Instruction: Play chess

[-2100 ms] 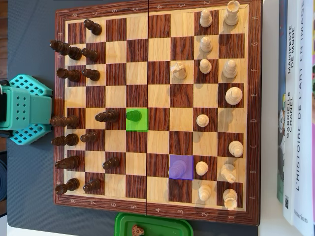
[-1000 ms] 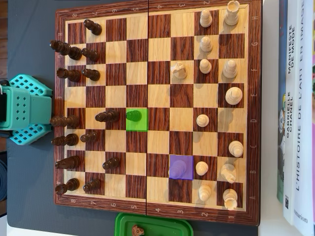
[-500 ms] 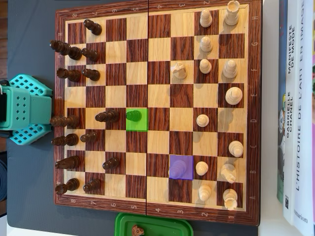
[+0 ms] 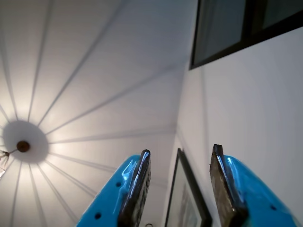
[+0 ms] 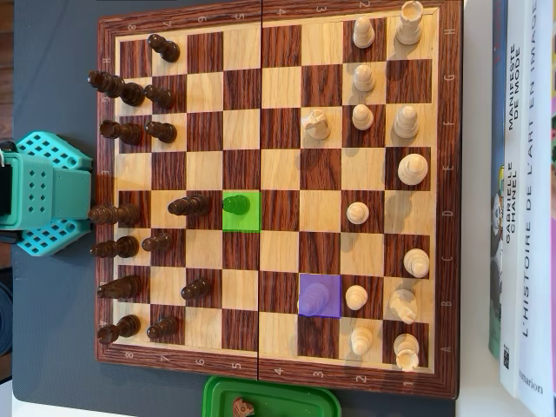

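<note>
- The chessboard (image 5: pixel 278 195) lies flat in the overhead view, dark pieces lined along its left side and light pieces along its right; no part of the pincer reaches over it.
- The gripper (image 4: pixel 180 158) shows only in the wrist view, pointing upward at the room: two blue fingers (image 4: pixel 118 184) with dark pads stand spread apart, a clear gap between them, and nothing is pinched or touched.
- Through that gap hangs a framed picture (image 4: pixel 187 203) on the white wall; above right sits a dark window (image 4: pixel 236 26), and at left a ceiling lamp (image 4: pixel 22 146) throws rays of shadow across the ceiling.
- In the overhead view the teal arm base (image 5: pixel 43 193) sits just beside the board's left edge, on a dark mat (image 5: pixel 52 347).
- A dark pawn (image 5: pixel 234 204) stands on a square tinted green, right of a dark piece (image 5: pixel 187 206) that has stepped out from its row.
- A light piece (image 5: pixel 321 298) stands on a square tinted purple, just left of a light pawn.
- A light knight (image 5: pixel 314 124) stands advanced on the right half.
- A green container (image 5: pixel 269 401) touches the board's lower edge.
- Books (image 5: pixel 526 191) lie stacked along the right side, spines facing up.
</note>
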`<state>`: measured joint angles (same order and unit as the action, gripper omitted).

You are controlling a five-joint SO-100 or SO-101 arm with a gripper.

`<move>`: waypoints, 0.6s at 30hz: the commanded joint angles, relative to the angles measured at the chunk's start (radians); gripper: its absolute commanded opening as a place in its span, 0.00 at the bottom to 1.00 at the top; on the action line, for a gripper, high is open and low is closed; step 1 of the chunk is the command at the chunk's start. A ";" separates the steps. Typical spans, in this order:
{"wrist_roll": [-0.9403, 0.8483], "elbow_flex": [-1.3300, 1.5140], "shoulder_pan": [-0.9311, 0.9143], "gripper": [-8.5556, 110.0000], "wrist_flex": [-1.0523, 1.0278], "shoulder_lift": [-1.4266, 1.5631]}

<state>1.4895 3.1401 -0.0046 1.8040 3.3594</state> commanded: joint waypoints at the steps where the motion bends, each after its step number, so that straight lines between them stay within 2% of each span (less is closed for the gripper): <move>1: 0.005 0.018 0.002 0.23 0.002 -0.012; 18: 0.005 0.018 0.009 0.23 0.002 -0.012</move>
<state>1.4895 3.1401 -0.0046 1.8040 3.3594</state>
